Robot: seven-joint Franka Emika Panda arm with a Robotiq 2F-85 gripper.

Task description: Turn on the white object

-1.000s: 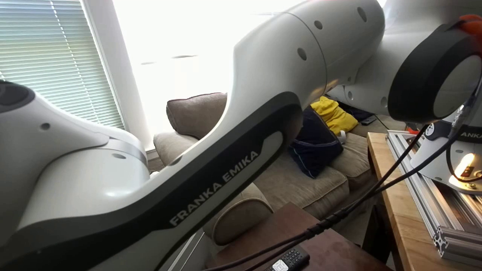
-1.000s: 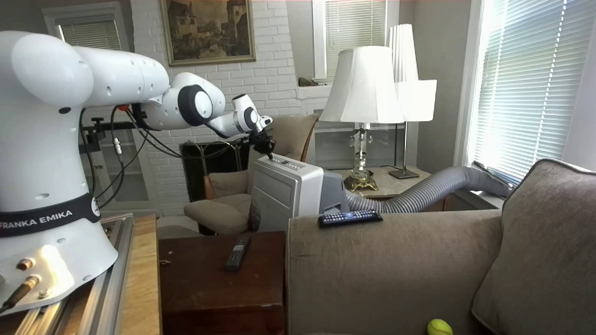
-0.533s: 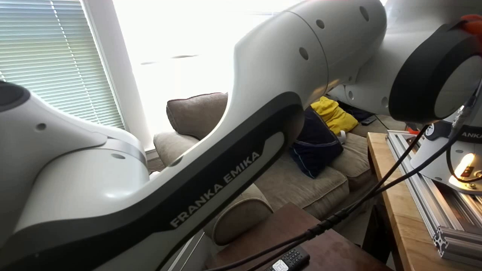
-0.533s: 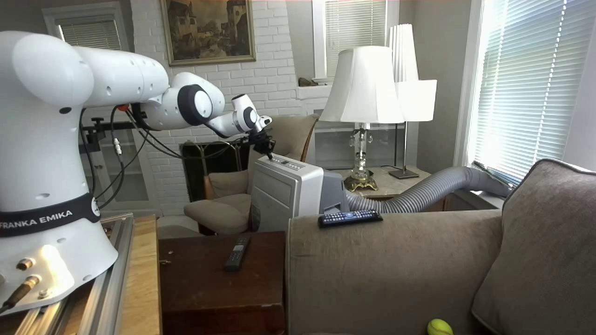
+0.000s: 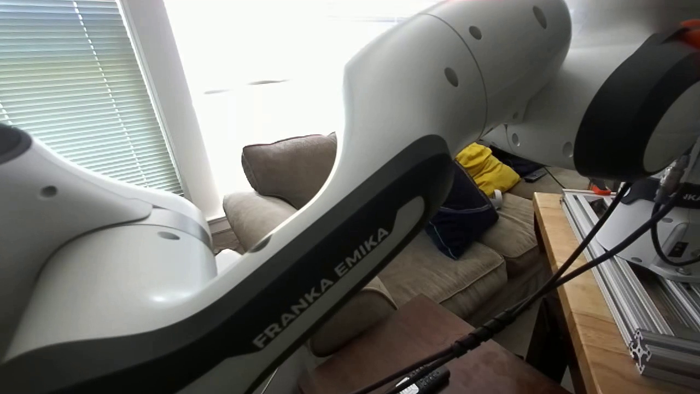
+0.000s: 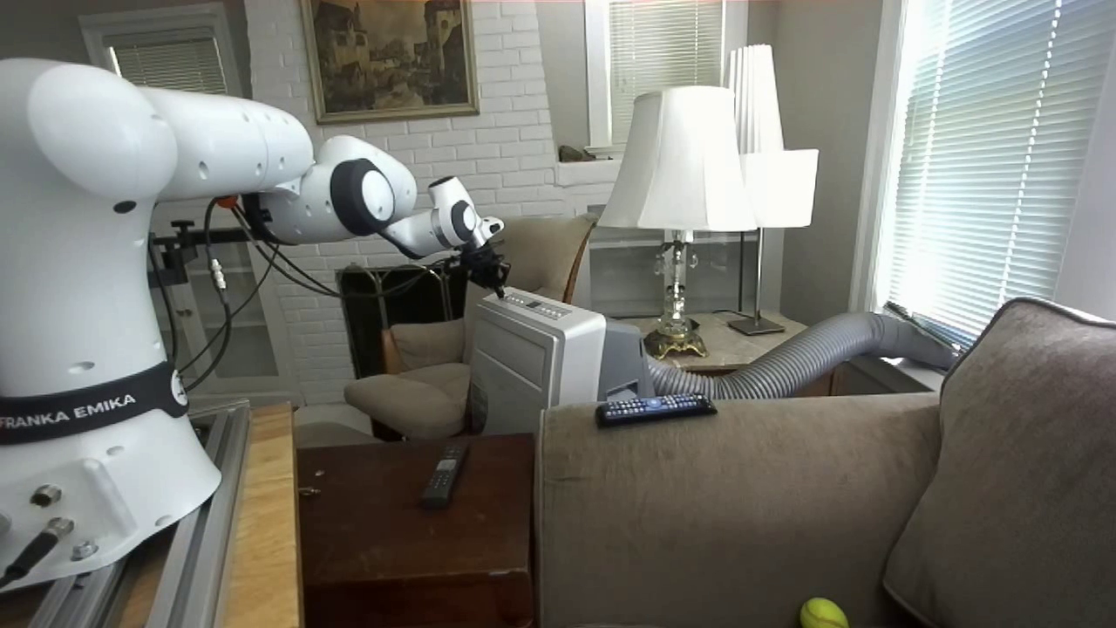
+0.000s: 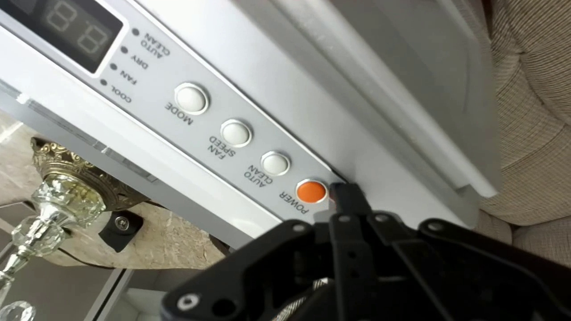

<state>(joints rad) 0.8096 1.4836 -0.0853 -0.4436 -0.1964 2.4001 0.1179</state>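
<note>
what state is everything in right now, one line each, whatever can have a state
Display, digits look unlit
Indicator lights, all dark
Power button, uncovered; pressed or not, can't tell
Unit, upright; probably off, given the dark lights
Hand, shut, tips right beside the power button
Hose, bent, joined to the unit
Blinds, lowered
Crystal lamp, upright; can't tell if lit

White boxy appliance (image 6: 540,359), upright, base hidden behind brown chest (image 6: 410,541) and sofa arm (image 6: 732,497).
Rounded edges; top control panel (image 7: 214,113) has round white MODE, FAN SPEED and AUTO CLEAN buttons (image 7: 236,133) in a row, orange POWER button (image 7: 311,191) at the end, dark display (image 7: 71,35) with faint grey 88, four dark indicator dots (image 7: 113,66).
</note>
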